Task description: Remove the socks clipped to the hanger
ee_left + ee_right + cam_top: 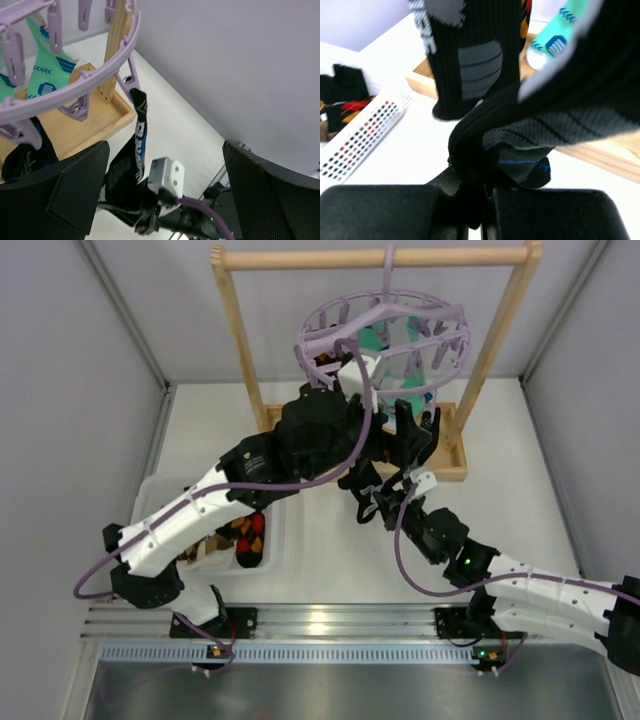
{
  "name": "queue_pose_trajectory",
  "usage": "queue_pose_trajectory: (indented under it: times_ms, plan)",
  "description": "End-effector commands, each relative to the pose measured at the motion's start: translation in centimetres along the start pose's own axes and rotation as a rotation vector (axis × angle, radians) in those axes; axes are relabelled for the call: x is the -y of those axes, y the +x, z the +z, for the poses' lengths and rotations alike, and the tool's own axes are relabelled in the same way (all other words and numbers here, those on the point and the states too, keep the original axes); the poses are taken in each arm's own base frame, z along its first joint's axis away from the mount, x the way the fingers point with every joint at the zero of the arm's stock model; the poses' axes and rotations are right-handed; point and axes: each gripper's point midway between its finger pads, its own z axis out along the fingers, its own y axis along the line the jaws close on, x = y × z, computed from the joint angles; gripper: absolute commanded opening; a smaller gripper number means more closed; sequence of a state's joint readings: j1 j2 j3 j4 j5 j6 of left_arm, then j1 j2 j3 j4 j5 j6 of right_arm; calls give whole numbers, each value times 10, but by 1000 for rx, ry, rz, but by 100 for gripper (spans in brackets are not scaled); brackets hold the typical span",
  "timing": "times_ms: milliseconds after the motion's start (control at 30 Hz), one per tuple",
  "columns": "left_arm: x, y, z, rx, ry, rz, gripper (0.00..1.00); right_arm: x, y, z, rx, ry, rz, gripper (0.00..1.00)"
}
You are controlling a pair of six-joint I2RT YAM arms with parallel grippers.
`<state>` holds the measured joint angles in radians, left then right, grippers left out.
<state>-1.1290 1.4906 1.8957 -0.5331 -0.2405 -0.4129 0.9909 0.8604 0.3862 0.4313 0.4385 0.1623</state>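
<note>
The lavender hanger (385,325) hangs by its hook from the wooden rack's top bar. A mint-green sock (45,75) is clipped to it. A black sock with blue-white markings (140,132) hangs from a peg on the outer ring. My right gripper (482,192) is shut on the lower end of this black sock (520,140), below the hanger (385,492). My left gripper (165,150) is open, its fingers (55,192) wide apart just under the ring, holding nothing. Another black sock with grey patches (465,55) hangs behind.
The wooden rack (235,350) stands at the back on a wooden base tray (452,465). A white perforated basket (150,495) at the left holds a red-dark patterned sock (250,537) and other socks. Grey walls close in both sides.
</note>
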Motion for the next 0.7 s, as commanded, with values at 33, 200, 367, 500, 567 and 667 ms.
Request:
queue_pose_trajectory:
  times_ms: [33, 200, 367, 500, 567, 667]
  plan:
    - [15, -31, 24, 94, -4, 36, 98, -20, -10, -9, 36, -103, 49, 0]
    - [17, -25, 53, 88, -26, 43, 98, -29, -13, -16, 41, -160, 52, 0]
    - [6, -23, 68, 111, -102, 30, 98, -37, -15, -22, 51, -208, 52, 0]
    - [2, -26, 74, 135, -131, 38, 98, -44, -17, -28, 61, -251, 52, 0]
    - [-6, -27, 75, 149, -174, 49, 98, -45, -20, -31, 68, -262, 50, 0]
    - [-16, -28, 78, 168, -220, 60, 97, -45, -22, -36, 72, -271, 49, 0]
